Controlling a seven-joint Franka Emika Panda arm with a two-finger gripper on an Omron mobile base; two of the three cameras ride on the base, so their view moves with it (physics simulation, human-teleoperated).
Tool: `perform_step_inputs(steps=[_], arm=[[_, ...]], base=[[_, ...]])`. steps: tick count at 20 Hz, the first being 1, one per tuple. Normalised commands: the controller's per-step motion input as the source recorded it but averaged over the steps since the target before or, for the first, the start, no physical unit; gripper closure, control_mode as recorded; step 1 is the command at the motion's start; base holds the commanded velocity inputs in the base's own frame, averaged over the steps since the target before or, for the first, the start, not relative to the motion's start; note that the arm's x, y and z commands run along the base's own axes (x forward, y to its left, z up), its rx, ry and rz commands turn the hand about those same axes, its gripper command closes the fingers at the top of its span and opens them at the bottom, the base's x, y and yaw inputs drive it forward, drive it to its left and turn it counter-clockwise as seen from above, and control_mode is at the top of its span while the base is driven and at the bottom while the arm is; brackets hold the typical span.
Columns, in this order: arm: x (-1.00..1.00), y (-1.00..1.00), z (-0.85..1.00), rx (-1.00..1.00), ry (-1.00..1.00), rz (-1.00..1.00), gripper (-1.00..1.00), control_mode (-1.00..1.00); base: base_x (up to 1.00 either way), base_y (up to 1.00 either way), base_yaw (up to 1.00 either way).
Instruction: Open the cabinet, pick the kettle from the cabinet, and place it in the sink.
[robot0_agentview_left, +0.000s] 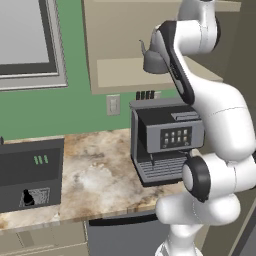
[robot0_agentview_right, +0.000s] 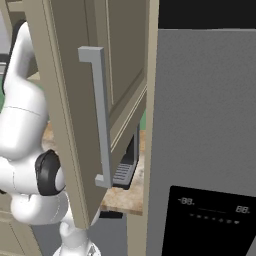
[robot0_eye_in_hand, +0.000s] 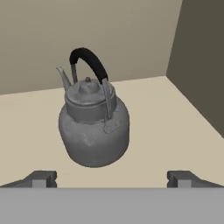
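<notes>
The cabinet (robot0_agentview_left: 120, 45) stands open, and its door (robot0_agentview_right: 65, 125) with the long grey bar handle (robot0_agentview_right: 101, 115) is swung out toward the right base camera. The dark grey kettle (robot0_eye_in_hand: 94, 127) sits upright on the cabinet's beige shelf, spout to the left in the hand view and black loop handle up. My gripper (robot0_eye_in_hand: 113, 179) is open, its fingertips (robot0_eye_in_hand: 41, 179) spread wide just short of the kettle, touching nothing. In the left base view the kettle (robot0_agentview_left: 150, 61) peeks out from behind my forearm. The sink (robot0_agentview_left: 30, 172) is the dark basin at the counter's left end.
A boxy coffee machine (robot0_agentview_left: 165, 137) stands on the marble counter (robot0_agentview_left: 95, 175) directly below the cabinet. A tall grey fridge (robot0_agentview_right: 210, 125) rises close on the right, beside the open door. The cabinet's dark side wall (robot0_eye_in_hand: 201, 61) lies right of the kettle.
</notes>
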Motion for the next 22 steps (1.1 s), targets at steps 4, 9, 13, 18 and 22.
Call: perform_step_inputs(steps=[4, 9, 13, 18, 22], arm=[[0.17, 0.0, 0.0, 0.0, -0.1, 0.01, -1.0, -1.0], [0.15, 0.0, 0.0, 0.0, -0.14, 0.03, -1.0, -1.0], [0.18, 0.0, 0.0, 0.01, -0.13, 0.03, -1.0, -1.0], [0.22, -0.03, 0.01, 0.0, -0.03, 0.02, -1.0, -1.0], [0.19, -0.08, 0.0, 0.0, 0.0, 0.01, -1.0, -1.0]], base=[[0.0, 0.0, 0.0], [0.0, 0.0, 0.0], [0.0, 0.0, 0.0], [0.0, 0.0, 0.0], [0.0, 0.0, 0.0]])
